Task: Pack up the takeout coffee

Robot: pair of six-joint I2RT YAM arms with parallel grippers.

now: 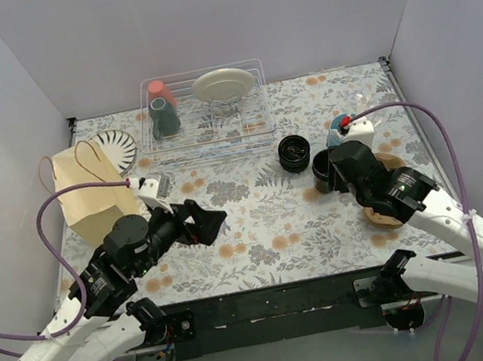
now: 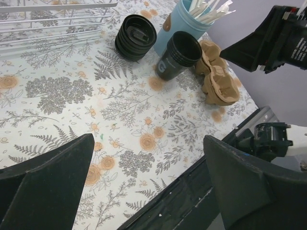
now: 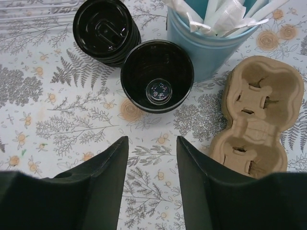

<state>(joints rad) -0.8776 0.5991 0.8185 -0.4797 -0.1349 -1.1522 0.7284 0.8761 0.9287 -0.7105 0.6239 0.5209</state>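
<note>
A stack of small round black lids and a black disposable cup (image 3: 157, 75) stand beside the cropped light-blue stick cup (image 3: 216, 48); left gripper (image 2: 148, 143), right gripper (image 3: 152, 143) spread, empty.

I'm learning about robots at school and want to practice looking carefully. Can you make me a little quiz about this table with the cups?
1. True or false: the open black cup sits inside the cardboard carrier.
2. What is in the light-blue cup? A. white sticks B. coffee beans C. nothing
3. Which gripper hovers closest to the open black cup?

Key
1. False. It stands on the table beside the carrier.
2. A
3. The right gripper.
</note>
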